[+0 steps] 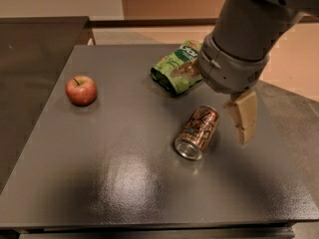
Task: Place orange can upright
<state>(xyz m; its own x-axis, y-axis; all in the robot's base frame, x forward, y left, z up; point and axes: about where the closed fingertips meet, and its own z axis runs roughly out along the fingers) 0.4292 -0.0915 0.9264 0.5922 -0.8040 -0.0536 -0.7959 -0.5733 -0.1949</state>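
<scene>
Orange can (pixel 197 132) on its side on table (pixel 99 183). Pincer (pixel 242 117) just right of it, holding nothing, fully open. Arm hides bag (pixel 175 69) corner.

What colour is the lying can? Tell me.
The orange can is coppery orange-brown with dark print, camera view; the gripper hangs beside it.

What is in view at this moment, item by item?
orange can: one, coppery orange with dark print, lying on its side right of the table's centre, silver end toward the camera
apple: one, red, left part of the table
snack bag: one, green, far side of the table, partly behind the arm
table: one, dark grey, fills most of the view
arm: one, grey, upper right
end effector: one, beige, just right of the orange can, not touching it
</scene>
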